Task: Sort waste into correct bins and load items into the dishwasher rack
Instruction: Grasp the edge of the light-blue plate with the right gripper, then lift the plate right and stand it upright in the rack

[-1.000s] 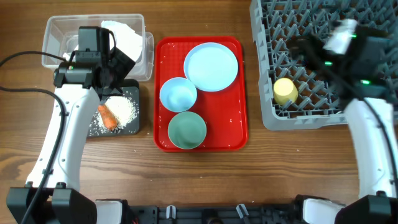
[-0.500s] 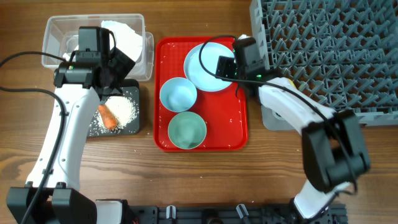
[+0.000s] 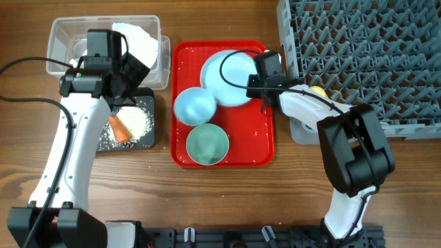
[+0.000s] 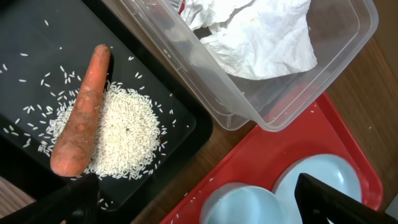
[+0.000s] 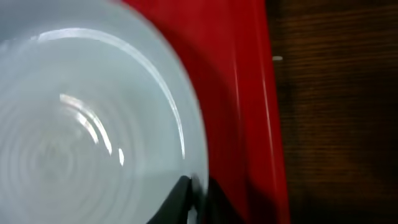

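Note:
My right gripper (image 3: 257, 81) (image 5: 198, 196) is shut on the right rim of the round light-blue plate (image 3: 229, 76) (image 5: 81, 112), which lies on the red tray (image 3: 258, 148) (image 5: 249, 93). The light-blue bowl (image 3: 193, 107) (image 4: 242, 205) touches the plate's left edge, and the pale-green bowl (image 3: 207, 143) sits in front of it. My left gripper (image 3: 131, 79) (image 4: 199, 208) hangs open over the bins, holding nothing. The clear tub (image 3: 65, 41) (image 4: 348, 56) holds a white napkin (image 3: 141, 41) (image 4: 255, 37). A carrot (image 3: 118, 129) (image 4: 81, 118) and rice (image 3: 138, 122) (image 4: 127, 134) lie in the black tray (image 3: 148, 138) (image 4: 37, 56).
The big grey dishwasher rack (image 3: 358, 41) fills the back right. A yellow cup (image 3: 318, 91) peeks out in it beside my right forearm. Bare wooden table lies along the front edge and between the black tray and red tray.
My right arm swung from the rack down to the red tray and shut on the plate's rim. The plate and the blue bowl shifted slightly left. The left arm held still.

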